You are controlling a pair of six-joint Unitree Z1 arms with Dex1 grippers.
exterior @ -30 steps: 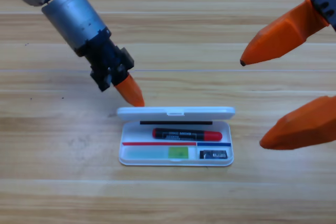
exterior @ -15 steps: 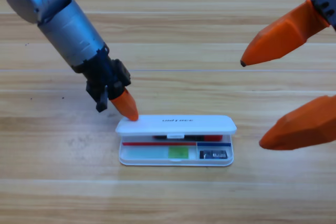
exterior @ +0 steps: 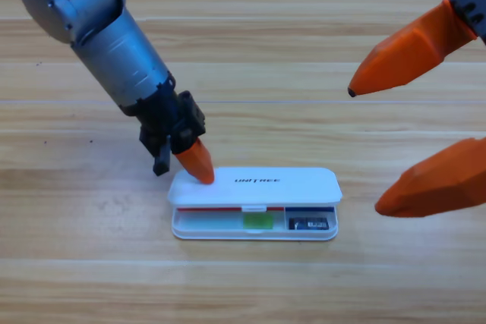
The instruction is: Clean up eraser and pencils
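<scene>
The white case (exterior: 304, 184) lies at the table's middle with its lid tilted low over the back half. My left gripper (exterior: 202, 173) is shut and its orange tip rests on the lid's left end. In the front strip lie the whitish stick with the green end (exterior: 257, 221) and, to its right, the small dark eraser (exterior: 308, 224). The lid hides the black marker with red ends. My right gripper (exterior: 364, 149) waits open at the right edge, clear of the case.
Bare wooden table surrounds the case on every side. The grey left arm (exterior: 106, 28) slants in from the top left corner. The right gripper's two large orange jaws fill the right edge beside the case.
The left gripper has pushed forward and down onto the lid. The lid swung from upright to low over the case and now covers the marker. The right gripper stayed still.
</scene>
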